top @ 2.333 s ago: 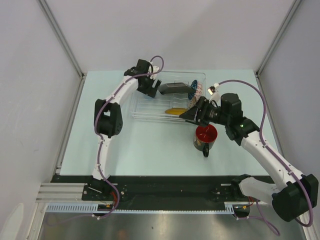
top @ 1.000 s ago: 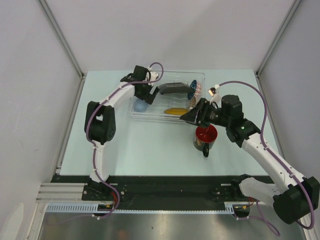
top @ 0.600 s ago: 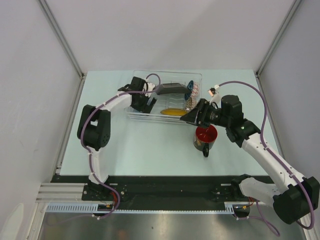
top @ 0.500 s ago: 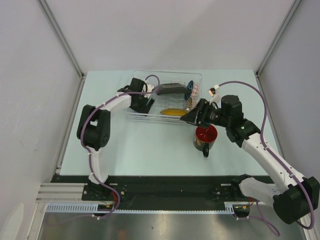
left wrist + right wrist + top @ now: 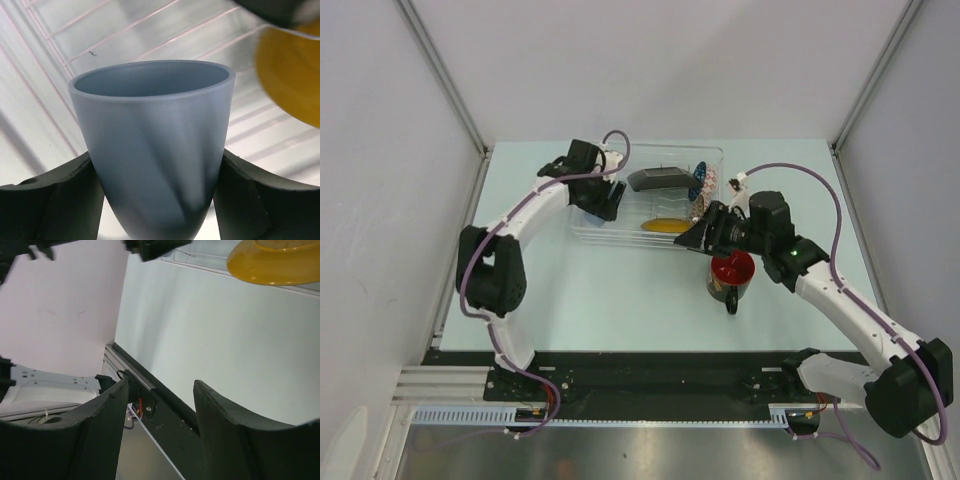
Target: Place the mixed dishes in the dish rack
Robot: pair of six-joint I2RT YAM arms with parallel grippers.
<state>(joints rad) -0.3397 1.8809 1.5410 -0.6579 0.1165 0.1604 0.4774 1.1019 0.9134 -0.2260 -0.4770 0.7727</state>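
The clear dish rack (image 5: 620, 232) stands at the back of the table. In it, a dark square plate (image 5: 660, 178) and a blue-white mosaic bowl (image 5: 705, 180) stand on edge, and a yellow plate (image 5: 668, 224) lies by the front wall. My left gripper (image 5: 607, 203) reaches into the rack's left end. In the left wrist view, a blue-grey cup (image 5: 152, 130) is held above the ribbed bottom (image 5: 60, 50), with the left gripper (image 5: 157, 155) shut on its sides. The red-rimmed mug (image 5: 730, 274) stands outside the rack. Above it, my right gripper (image 5: 692, 238) is open with nothing in it.
In the right wrist view, the open right gripper (image 5: 161, 385) faces the bare table, with the yellow plate (image 5: 272, 262) at the top right. White walls enclose the table on three sides. The black rail (image 5: 650, 375) runs along the near edge.
The left gripper has moved to the rack's left end and narrowed onto the blue-grey cup. The rack has shifted slightly left. The right gripper has barely moved.
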